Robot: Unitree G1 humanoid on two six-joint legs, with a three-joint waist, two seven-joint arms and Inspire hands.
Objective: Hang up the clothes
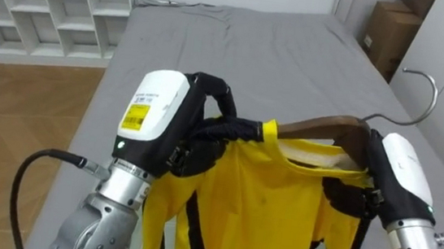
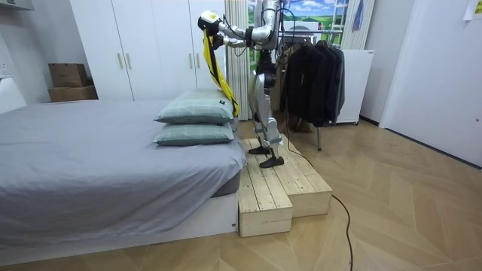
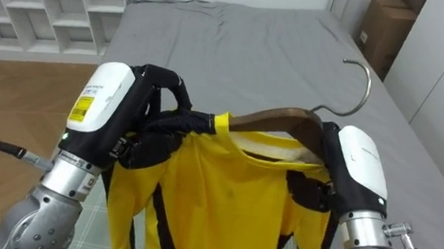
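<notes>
Gripping a yellow black-trimmed shirt (image 1: 262, 214) by its dark shoulder, the left hand (image 1: 155, 118) has its fingers curled tight. The right hand (image 1: 400, 178) seemingly clasps the brown wooden hanger (image 1: 328, 128) inside it, above the grey bed (image 1: 277, 56); white cubby shelves (image 1: 46, 1) stand beyond.

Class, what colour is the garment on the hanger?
The garment is yellow with dark stripes, clearest in the right eye view.
</notes>
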